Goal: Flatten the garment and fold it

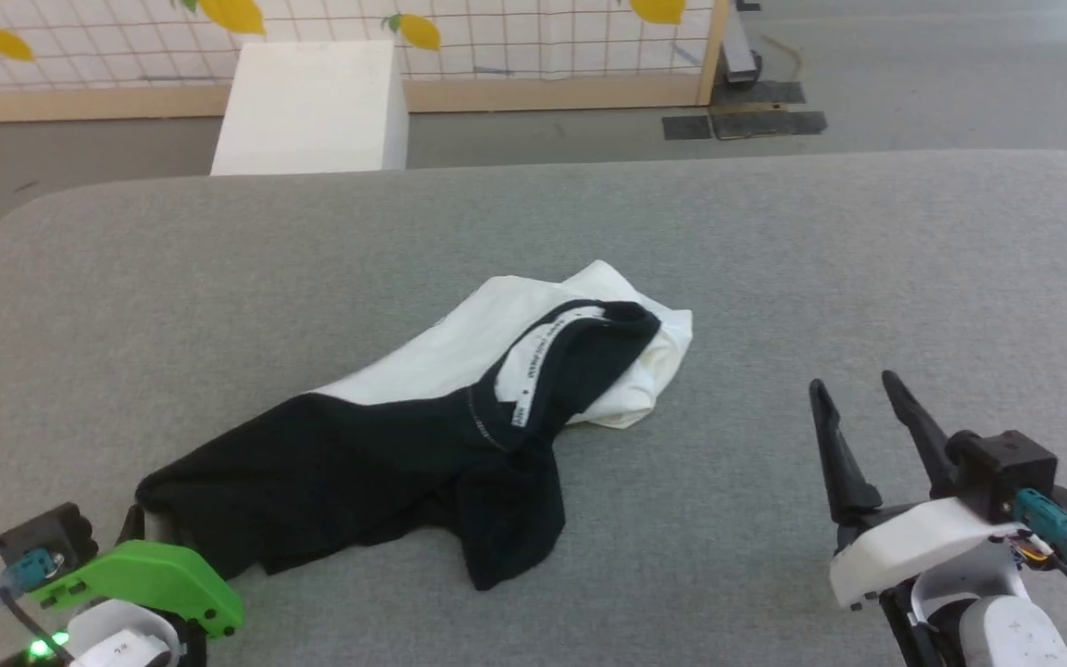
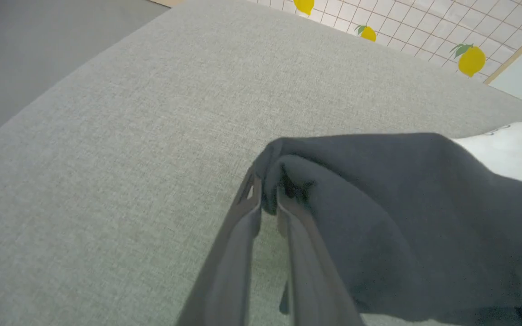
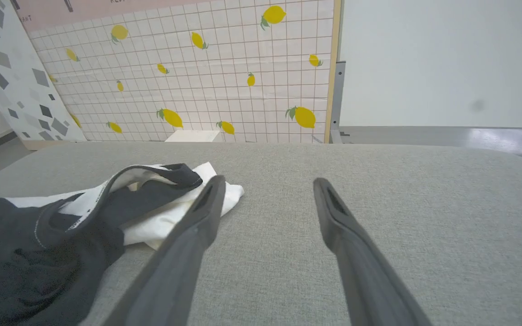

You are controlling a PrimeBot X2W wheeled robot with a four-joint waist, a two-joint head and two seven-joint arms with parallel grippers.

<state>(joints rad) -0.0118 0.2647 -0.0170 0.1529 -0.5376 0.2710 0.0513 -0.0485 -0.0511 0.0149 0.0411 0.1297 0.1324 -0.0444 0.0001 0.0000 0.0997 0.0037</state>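
The garment lies crumpled in the middle of the grey padded table. Its white body is bunched toward the far side, the black sleeves spread toward me on the left, and the lettered collar band sits on top. My left gripper is at the near left end of a black sleeve, its fingers drawn close with the sleeve's folded edge pinched between the tips. My right gripper hovers open to the right of the garment, nothing between its fingers. In the right wrist view the right gripper has the garment to its left.
A white box stands on the floor beyond the table's far edge, in front of a lemon-patterned tiled wall. Dark mats lie on the floor at the back right. Bare table surface stretches to the right of the garment and behind it.
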